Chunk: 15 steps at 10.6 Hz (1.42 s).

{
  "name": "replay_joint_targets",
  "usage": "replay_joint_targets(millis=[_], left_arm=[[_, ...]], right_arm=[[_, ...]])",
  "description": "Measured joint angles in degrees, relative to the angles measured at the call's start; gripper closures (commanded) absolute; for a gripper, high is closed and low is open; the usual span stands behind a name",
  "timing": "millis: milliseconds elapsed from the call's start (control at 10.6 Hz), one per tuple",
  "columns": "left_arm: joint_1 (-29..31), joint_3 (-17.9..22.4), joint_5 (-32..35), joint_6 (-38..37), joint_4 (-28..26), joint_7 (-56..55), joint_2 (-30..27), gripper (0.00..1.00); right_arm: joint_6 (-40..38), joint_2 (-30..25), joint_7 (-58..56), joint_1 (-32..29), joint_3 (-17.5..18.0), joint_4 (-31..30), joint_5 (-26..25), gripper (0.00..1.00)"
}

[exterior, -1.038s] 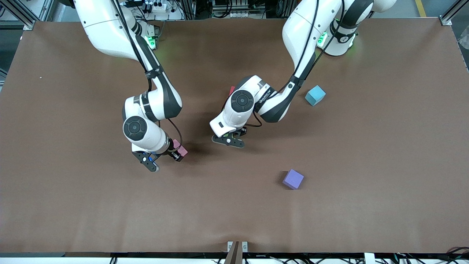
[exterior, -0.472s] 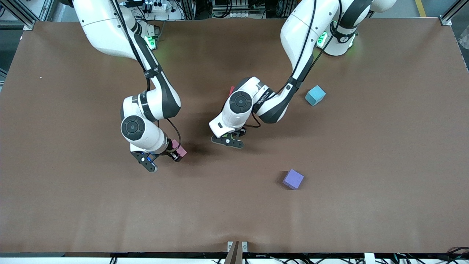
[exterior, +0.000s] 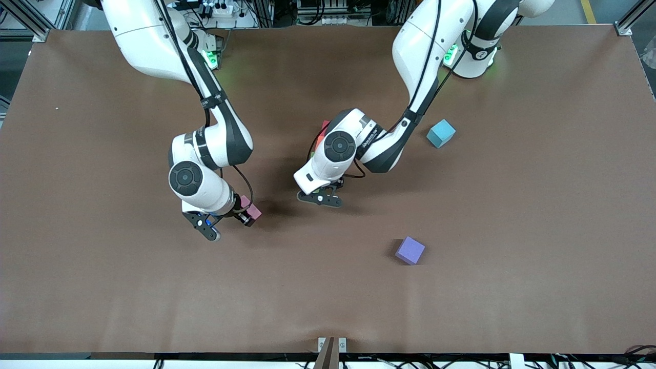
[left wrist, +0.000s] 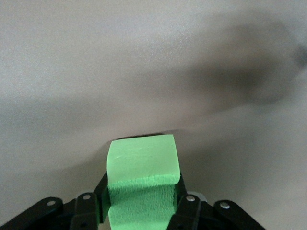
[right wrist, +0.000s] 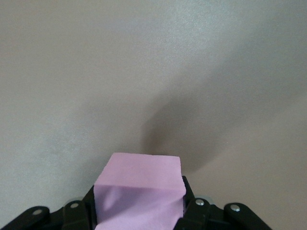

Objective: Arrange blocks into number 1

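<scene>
left hand (left wrist: pixel 142 211) clamps one green block (left wrist: pixel 142 165), right hand (right wrist: pixel 139 211) one pink block (right wrist: pixel 140 184); one purple cube (exterior: pixel 410 250), one blue cube (exterior: pixel 441 133) loose.

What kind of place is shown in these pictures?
Probably a robotics lab: two arms work at a brown table framed by metal rails, the left gripper holding a green cube, the right gripper a pink cube.

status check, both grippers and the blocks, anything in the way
Left gripper shut on green block, mid-table. Right gripper shut on pink block. Red block and orange edge peek out under left arm. Purple cube nearby, not blocking.
</scene>
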Motion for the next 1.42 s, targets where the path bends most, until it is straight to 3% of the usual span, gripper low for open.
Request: replay_joint_targets(millis=[377,755,1132,1415], left_arm=[[-0.41,0.01,0.00,-0.10,-0.38,-0.10,2.60,0.00],[-0.80,0.01,0.00,-0.85,0.41,-0.45,2.38,0.00],[1.73,0.95,0.00,-9.43,1.64,-2.54,-5.98,0.00],[10.76,1.55,0.01,-17.43,1.31,-2.45,-13.46,0.00]], right_arm=[[0.02,-0.01,-0.70,0.25,0.39,0.49,0.03,1.00],[0.15,0.36,-2.51,1.13,3.15,2.21,0.06,1.00],[0.47,1.37,-10.47,1.44,3.69,2.89,0.06,1.00],[1.03,4.93,-16.70,4.54,4.95,6.86,0.04,1.00]])
